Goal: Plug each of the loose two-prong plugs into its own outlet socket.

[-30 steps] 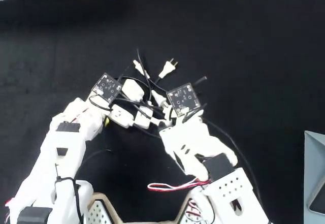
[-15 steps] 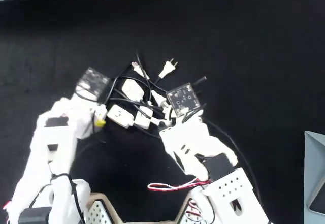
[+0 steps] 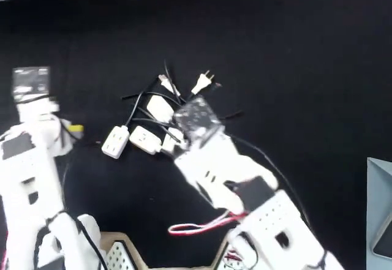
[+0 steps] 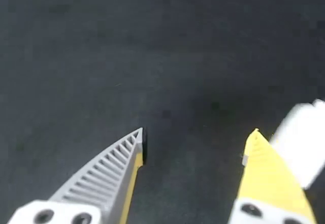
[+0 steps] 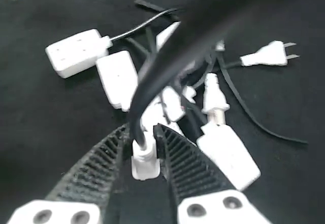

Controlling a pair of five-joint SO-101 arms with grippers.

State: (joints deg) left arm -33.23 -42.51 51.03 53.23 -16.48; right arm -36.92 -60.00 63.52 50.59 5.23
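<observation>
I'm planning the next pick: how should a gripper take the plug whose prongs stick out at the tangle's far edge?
Probably grip the plug by its white body, from above, across its width: it lies flat beside the pile, prongs pointing away. Leave those free.

You get soft, even light from overhead, which the matte black table cover [image 3: 306, 49] swallows with hardly a shadow, while the white outlet sockets [image 3: 144, 139] and the plug [image 5: 144, 167] clamped in the right gripper [image 5: 141, 128] glare pale against it.
</observation>
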